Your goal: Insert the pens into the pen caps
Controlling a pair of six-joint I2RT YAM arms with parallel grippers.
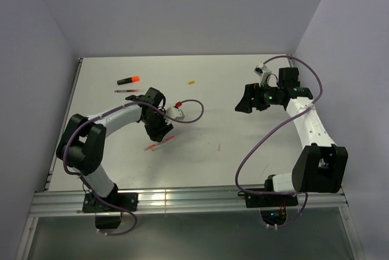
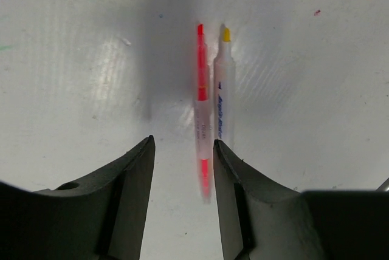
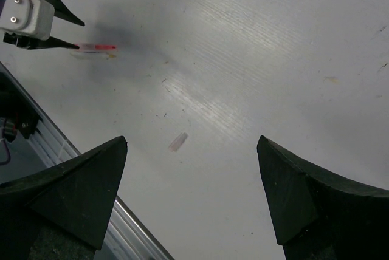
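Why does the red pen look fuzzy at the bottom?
Left wrist view: the red pen goes fuzzy at its near end, likely too close to the camera; a grey shadow falls around it. Right wrist view: shiny glare streaks cross the table.

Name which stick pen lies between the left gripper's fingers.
The red pen: its end lies in the left gripper's gap. The yellow-tipped white pen lines up with one finger.

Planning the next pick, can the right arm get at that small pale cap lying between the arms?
Probably yes: the cap lies alone on the table ahead of the open right gripper, nothing around it.
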